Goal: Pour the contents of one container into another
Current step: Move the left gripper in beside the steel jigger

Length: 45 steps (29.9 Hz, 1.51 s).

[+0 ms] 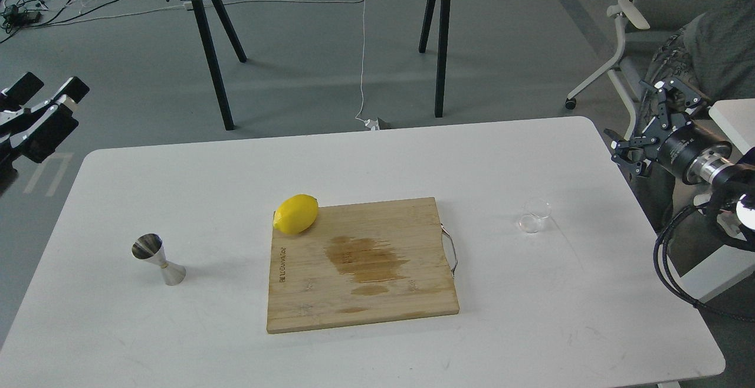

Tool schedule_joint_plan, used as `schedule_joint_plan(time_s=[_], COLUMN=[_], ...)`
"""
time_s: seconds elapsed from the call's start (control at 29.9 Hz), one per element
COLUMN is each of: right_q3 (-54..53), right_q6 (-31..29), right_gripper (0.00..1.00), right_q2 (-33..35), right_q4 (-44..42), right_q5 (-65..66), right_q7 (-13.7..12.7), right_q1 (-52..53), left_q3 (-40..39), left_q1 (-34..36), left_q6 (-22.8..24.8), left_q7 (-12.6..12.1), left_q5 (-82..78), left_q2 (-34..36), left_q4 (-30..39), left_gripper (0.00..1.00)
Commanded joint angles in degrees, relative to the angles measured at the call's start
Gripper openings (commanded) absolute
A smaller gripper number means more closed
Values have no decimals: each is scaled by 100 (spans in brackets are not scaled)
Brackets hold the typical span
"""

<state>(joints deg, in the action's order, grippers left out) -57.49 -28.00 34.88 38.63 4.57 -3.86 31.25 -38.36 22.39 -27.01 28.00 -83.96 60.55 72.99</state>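
My two hands hung clear of the white surface (531, 317), neither holding anything, with the pour not yet begun. The bamboo cutting board (360, 264) lay at the middle, a dark wet stain across its face and a lemon (296, 214) resting on its far left corner. The small clear cup (534, 216) stood upright well to the right of the board, apart from its metal handle, on the side my right hand (640, 134) could reach. That hand hovered beyond the surface's right edge, fingers spread wide and empty. The steel jigger (158, 258) stood tilted in view well to the left of the board, wide mouth up, ready to be poured from. My left hand (50, 96) was moving off the far left corner, its two fingers parted and empty. The jigger, I judged, would have to cross over the board to reach the cup.
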Motion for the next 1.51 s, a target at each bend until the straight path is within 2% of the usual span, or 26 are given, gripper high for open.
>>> schedule_joint_plan(time_s=[0.0, 0.13, 0.47, 0.57, 0.77, 1.04, 1.47], right_q3=[1, -8, -34, -43, -43, -105, -114], right_q6=[0, 0, 0, 0, 0, 0, 0], right_gripper=[100, 100, 100, 100, 100, 100, 100], right_q2=[10, 10, 10, 10, 10, 10, 10], right_q4=[-22, -84, -137, -146, -146, -189, -190], right_q5=[0, 0, 0, 0, 0, 0, 0], right_q7=[-1, -1, -1, -1, -1, -1, -1], right_q1=[-5, -13, -40, -49, -49, -49, -49], left_q3=[100, 118, 127, 144, 144, 144, 153], left_q1=[-244, -919, -1913, -2107, -2143, -2116, -1932], left_q6=[-99, -99, -99, -99, -99, -99, -99], left_q7=[0, 0, 0, 0, 0, 0, 0], left_q5=[-682, -824, -833, -841, -1175, -1184, -1184], left_q2=[-43, -52, -61, -384, -1141, -1730, -2266], left_q4=[-74, -180, -663, -830, -1401, -1744, -2157], left_gripper=[99, 99, 99, 99, 99, 99, 99])
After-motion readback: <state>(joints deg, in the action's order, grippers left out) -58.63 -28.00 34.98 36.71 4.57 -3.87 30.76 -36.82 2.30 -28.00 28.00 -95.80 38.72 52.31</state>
